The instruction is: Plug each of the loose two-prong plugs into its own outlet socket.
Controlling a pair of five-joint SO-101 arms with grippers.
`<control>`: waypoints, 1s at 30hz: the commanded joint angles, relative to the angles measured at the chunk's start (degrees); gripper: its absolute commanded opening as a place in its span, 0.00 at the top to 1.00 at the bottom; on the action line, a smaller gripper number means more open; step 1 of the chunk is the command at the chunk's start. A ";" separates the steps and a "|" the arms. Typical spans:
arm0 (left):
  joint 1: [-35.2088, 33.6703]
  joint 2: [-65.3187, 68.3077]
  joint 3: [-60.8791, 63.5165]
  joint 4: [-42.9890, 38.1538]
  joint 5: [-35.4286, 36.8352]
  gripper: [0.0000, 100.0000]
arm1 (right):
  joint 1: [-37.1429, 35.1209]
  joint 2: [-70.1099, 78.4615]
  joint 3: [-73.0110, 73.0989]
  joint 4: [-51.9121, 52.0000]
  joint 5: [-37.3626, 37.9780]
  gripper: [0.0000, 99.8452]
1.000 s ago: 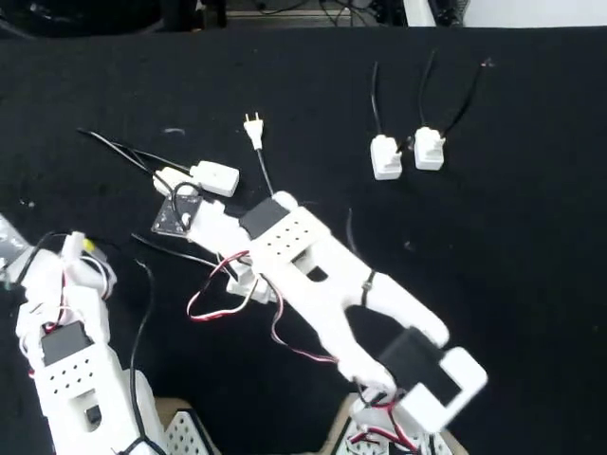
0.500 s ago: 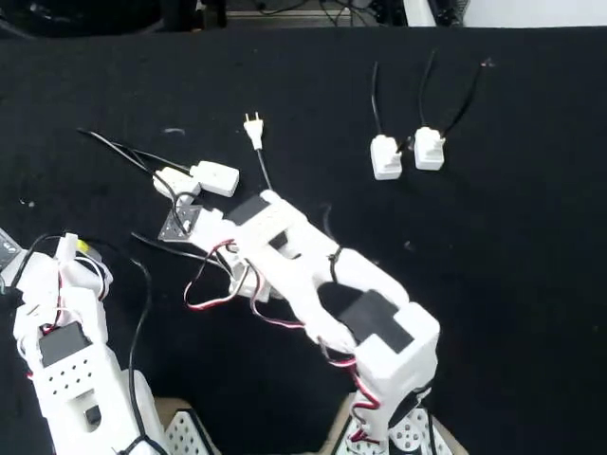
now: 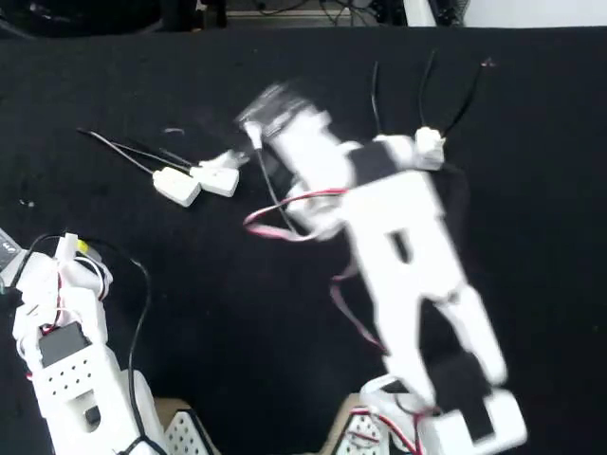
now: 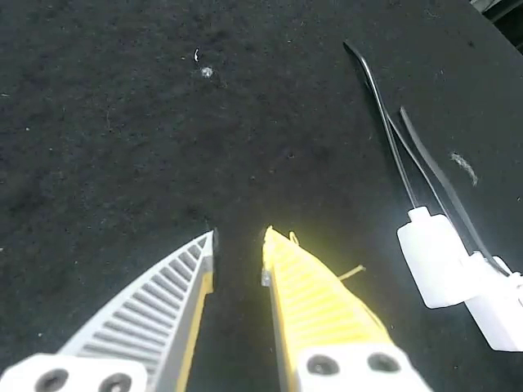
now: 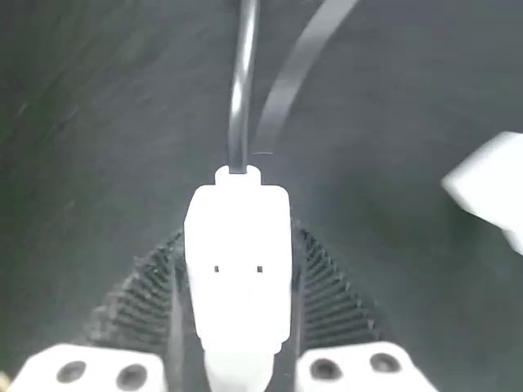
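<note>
Socket [image 5: 237,282], pinched by its flat sides in my right pincer [image 5: 237,245] (light, hard plastic, I judge; cord [image 5: 239,90] may tug).

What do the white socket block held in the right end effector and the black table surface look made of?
White rectangular outlet socket block: likely smooth moulded plastic, by its even faces and rounded edges. Black table covering: probably felt-like cloth, fuzzy with lint specks.
</note>
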 commanded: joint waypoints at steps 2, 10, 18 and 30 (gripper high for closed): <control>1.45 -0.53 -3.38 -0.70 0.26 0.89 | 10.90 -5.41 -6.11 -0.70 -2.90 0.99; 2.51 -0.62 -3.21 -0.70 0.26 0.89 | 11.78 11.56 -9.36 -9.76 -14.07 0.99; 2.51 -0.62 -3.21 -0.44 0.26 0.89 | 8.79 34.86 -29.58 -9.49 -28.40 0.99; 2.51 -0.62 -3.21 -0.35 0.26 0.89 | 9.76 67.38 -71.43 5.89 -34.55 0.99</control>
